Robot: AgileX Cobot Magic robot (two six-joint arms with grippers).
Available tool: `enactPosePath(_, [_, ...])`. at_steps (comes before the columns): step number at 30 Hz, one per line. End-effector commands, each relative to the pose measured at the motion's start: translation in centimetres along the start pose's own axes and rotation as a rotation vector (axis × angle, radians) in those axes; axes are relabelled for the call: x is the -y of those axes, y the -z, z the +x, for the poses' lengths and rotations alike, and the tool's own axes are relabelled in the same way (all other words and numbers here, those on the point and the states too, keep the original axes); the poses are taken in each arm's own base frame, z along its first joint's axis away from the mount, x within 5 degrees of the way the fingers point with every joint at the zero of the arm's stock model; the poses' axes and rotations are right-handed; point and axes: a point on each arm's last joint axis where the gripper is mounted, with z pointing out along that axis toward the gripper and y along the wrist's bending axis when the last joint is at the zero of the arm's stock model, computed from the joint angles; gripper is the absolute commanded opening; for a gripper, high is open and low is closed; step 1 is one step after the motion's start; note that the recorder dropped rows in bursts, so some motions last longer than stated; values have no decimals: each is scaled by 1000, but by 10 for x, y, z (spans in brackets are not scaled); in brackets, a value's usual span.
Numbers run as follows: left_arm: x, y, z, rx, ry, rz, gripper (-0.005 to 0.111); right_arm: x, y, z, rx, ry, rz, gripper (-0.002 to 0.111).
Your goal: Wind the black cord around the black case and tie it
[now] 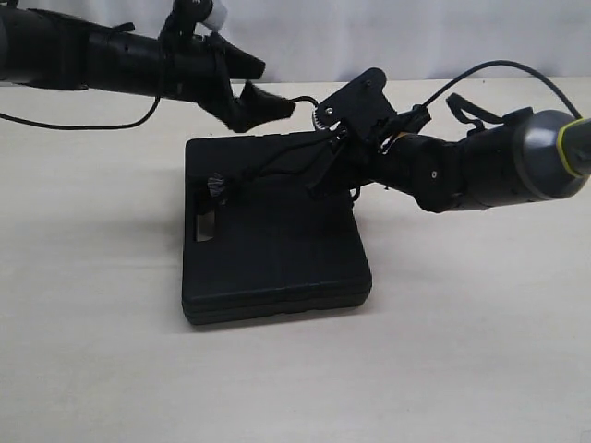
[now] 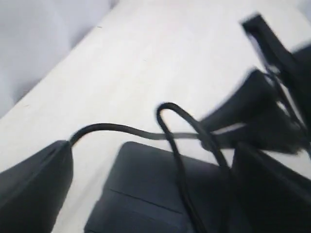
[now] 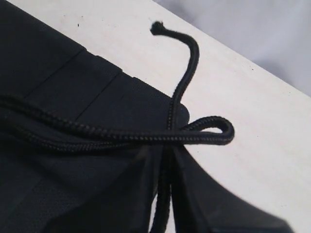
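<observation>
The black case (image 1: 277, 249) lies flat in the middle of the table, handle slot at its left. The black cord (image 1: 277, 168) runs across its far part, with a frayed knot (image 1: 219, 187) near the slot. My right gripper (image 1: 323, 171) is low over the case's far right corner. In the right wrist view my right gripper (image 3: 163, 158) is shut on the cord (image 3: 163, 194), beyond it a small loop (image 3: 214, 131) and a knotted tip (image 3: 156, 27). My left gripper (image 1: 277, 85) hovers open above the far edge. My left gripper (image 2: 154, 148) holds nothing; a blurred cord (image 2: 170, 114) loops over the case (image 2: 141, 194).
The light wooden table (image 1: 462, 351) spreads round the case on all sides, with a white backdrop behind. A thin robot cable (image 1: 74, 125) hangs under the left arm and another (image 1: 503, 65) arches over the right arm.
</observation>
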Motion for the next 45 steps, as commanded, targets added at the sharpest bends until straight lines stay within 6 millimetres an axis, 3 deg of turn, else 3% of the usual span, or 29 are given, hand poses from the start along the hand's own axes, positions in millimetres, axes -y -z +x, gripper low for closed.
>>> enactPosePath(1, [-20, 2, 2, 36, 484, -230, 75, 0, 2, -2, 17, 18, -1, 14])
enactPosePath(5, [-22, 3, 6, -3, 515, -267, 67, 0, 7, -12, -57, -97, -66, 14])
enactPosePath(9, [-22, 3, 7, -10, 504, -265, 67, 0, 23, -38, -173, -128, -184, 14])
enactPosePath(13, [-22, 3, 7, -14, 499, -264, 67, 5, 42, -54, -160, -129, -201, 17])
enactPosePath(16, [-22, 3, 7, -15, 497, -264, 67, 7, 46, -58, -129, -130, -188, 43])
enactPosePath(17, [-22, 3, 7, -15, 497, -264, 67, 9, 45, -62, -107, -196, -172, 55])
enactPosePath(18, [-22, 3, 7, -18, 494, -263, 67, 16, 44, -69, -108, -294, -161, 57])
enactPosePath(23, [-21, 3, 9, -45, 460, -254, 67, 64, 13, -103, -333, -398, -237, 57])
enactPosePath(29, [-20, 3, 9, -43, 461, -251, 67, 58, -37, -107, -383, -372, -280, 57])
enactPosePath(37, [-20, 3, 9, -43, 461, -251, 67, 52, -77, -88, -449, -381, -278, 55])
enactPosePath(42, [-20, 3, 9, -43, 461, -251, 67, 49, -94, -74, -444, -372, -249, 41])
enactPosePath(45, [-21, 3, 9, -45, 459, -257, 67, 49, -100, -70, -432, -372, -241, 27])
